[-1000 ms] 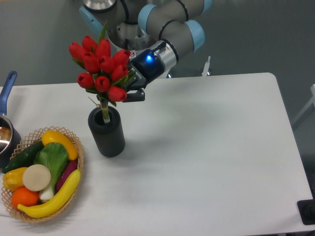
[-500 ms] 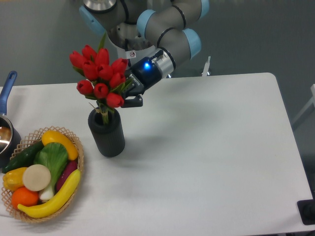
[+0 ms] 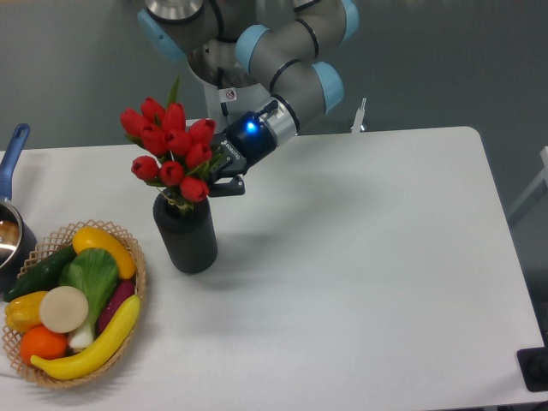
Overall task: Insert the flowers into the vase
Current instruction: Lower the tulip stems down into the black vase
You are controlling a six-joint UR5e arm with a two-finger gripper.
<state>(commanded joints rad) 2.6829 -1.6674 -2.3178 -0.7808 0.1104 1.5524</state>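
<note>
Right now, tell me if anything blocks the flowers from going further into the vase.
Nothing visible does. The flowers sit directly over the vase, stems already in its mouth, held by the claw beside them.

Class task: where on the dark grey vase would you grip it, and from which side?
Grip the vase around its lower ribbed wall, coming in level from the open right side. The flowers and gripper crowd its mouth; the basket blocks the left.
</note>
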